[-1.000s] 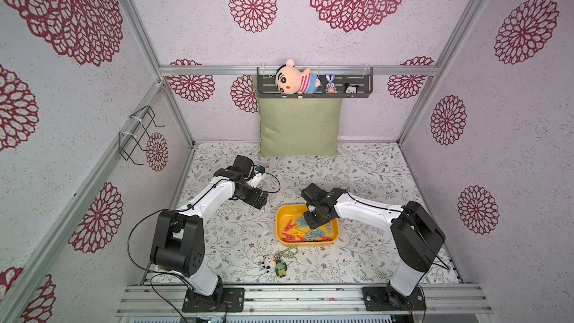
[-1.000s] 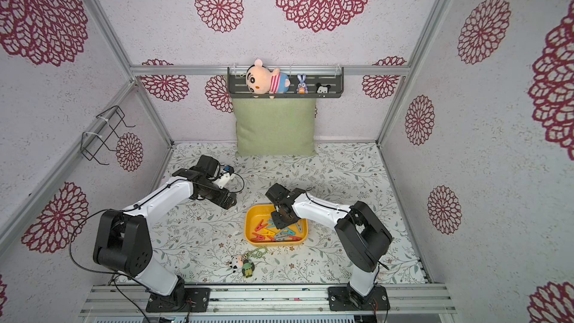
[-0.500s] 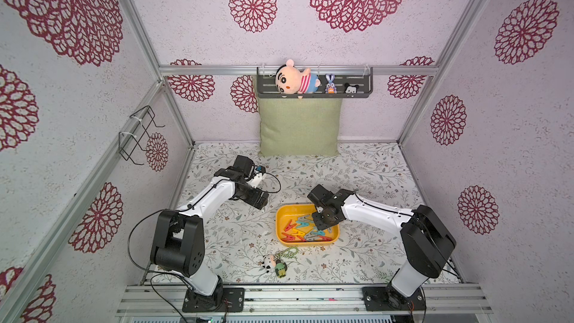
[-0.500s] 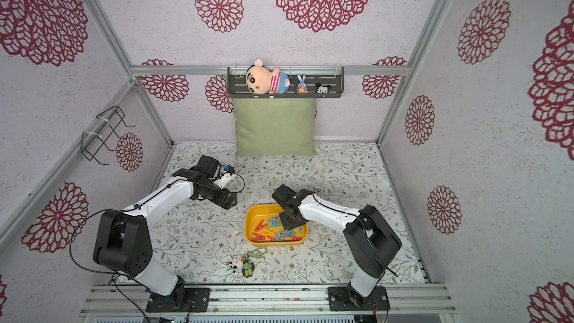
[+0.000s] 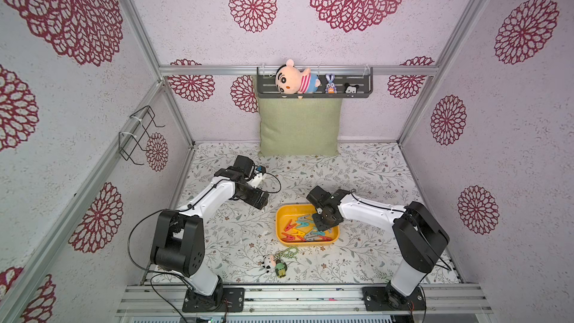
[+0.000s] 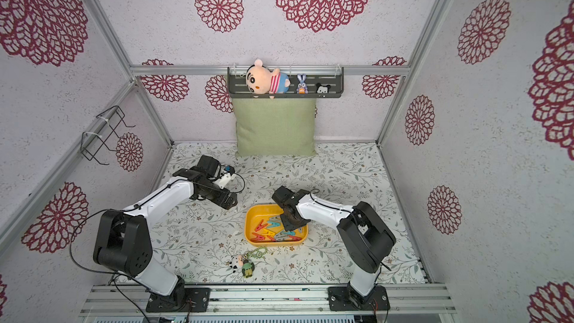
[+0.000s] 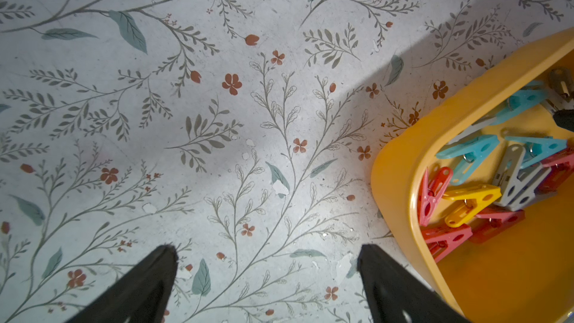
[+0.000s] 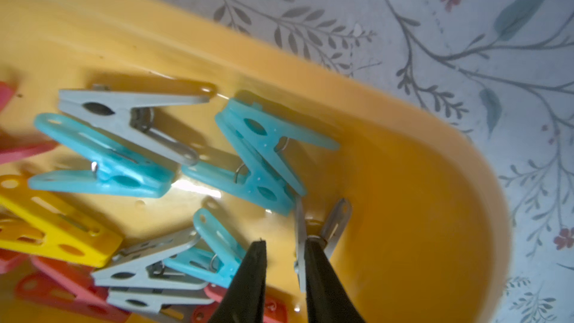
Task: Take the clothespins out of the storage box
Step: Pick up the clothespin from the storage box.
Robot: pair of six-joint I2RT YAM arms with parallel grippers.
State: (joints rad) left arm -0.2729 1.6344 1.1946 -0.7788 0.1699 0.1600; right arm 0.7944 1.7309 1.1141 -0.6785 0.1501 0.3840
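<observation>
As one box (image 5: 280, 219) holds clothespins (image 5: 300, 220), two arms (image 5: 214, 195)

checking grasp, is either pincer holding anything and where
Left pincer: open, empty. Right pincer: a grey clothespin stands against one finger near its spring, a gap to the other; not held.

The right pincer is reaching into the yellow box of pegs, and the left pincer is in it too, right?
No. The left pincer is outside the yellow box, open over the flowery table, as the left wrist view shows. The right pincer does reach into the box of pegs.
</observation>
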